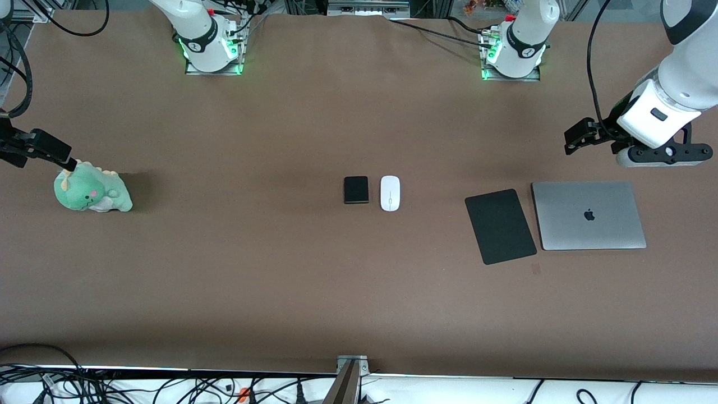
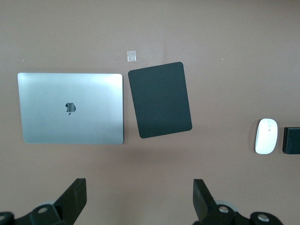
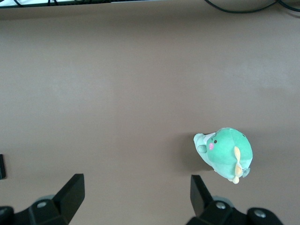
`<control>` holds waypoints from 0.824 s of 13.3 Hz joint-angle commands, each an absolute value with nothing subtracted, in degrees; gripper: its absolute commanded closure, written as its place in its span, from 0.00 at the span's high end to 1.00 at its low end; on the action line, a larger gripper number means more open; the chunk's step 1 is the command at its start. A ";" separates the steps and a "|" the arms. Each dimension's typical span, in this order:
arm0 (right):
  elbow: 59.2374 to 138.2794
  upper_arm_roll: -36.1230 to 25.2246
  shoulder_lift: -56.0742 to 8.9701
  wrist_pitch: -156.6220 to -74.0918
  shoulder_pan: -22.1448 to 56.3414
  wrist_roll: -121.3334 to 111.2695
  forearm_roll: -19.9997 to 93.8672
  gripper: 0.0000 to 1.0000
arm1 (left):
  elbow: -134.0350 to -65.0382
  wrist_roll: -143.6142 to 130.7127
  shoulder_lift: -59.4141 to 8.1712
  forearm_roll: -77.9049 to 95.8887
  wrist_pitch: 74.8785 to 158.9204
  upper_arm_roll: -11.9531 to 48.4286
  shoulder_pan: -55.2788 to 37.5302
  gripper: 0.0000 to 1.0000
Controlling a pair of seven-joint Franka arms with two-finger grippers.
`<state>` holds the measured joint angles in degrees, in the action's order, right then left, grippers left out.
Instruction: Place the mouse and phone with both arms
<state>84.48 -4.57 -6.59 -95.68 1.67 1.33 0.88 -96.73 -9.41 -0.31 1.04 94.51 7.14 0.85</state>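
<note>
The mouse point(image 1: 390, 193) and the phone point(image 1: 356, 189) lie side by side at the middle of the table, just apart, both with their long axes running toward and away from the front camera; the mouse is on the side toward the left arm's end, the phone toward the right arm's end. In the front view the left gripper point(image 1: 583, 136) hangs over bare table just above the laptop point(image 1: 588, 215), and the mouse sits at about eight o'clock from it, past the mouse pad point(image 1: 500, 225). The right gripper point(image 1: 61, 157) hangs at the table's other end over the plush dinosaur point(image 1: 92, 192), with the phone at about three o'clock. The left looks nearer its target. Both grippers are spread wide and hold nothing. Count: one mouse, one phone, one laptop, one pad, one plush, two arms.
</note>
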 commanded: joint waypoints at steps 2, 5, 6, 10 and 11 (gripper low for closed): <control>85.08 -4.48 -5.54 -95.19 1.67 0.62 0.53 1.00 | -96.59 -8.61 0.88 1.76 93.52 7.82 1.41 1.00; 85.08 -4.48 -5.54 -95.19 1.67 0.70 0.53 1.00 | -96.50 -8.70 0.88 1.58 93.60 7.82 1.41 1.00; 85.08 -4.48 -5.54 -95.19 1.58 0.62 0.53 1.00 | -96.50 -8.79 0.88 1.58 93.69 7.91 1.41 1.00; 85.17 -4.39 -5.54 -95.10 1.67 0.88 0.44 1.00 | -96.59 -8.44 0.79 1.76 93.78 7.91 1.41 1.00; 85.34 -4.31 -5.62 -95.10 1.67 0.97 0.44 1.00 | -96.59 -8.35 0.79 1.76 93.78 7.91 1.41 1.00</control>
<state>84.48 -4.57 -6.59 -95.66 1.68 1.33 0.88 -96.73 -9.41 0.24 1.04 94.41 7.49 0.85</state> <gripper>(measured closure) 0.000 0.000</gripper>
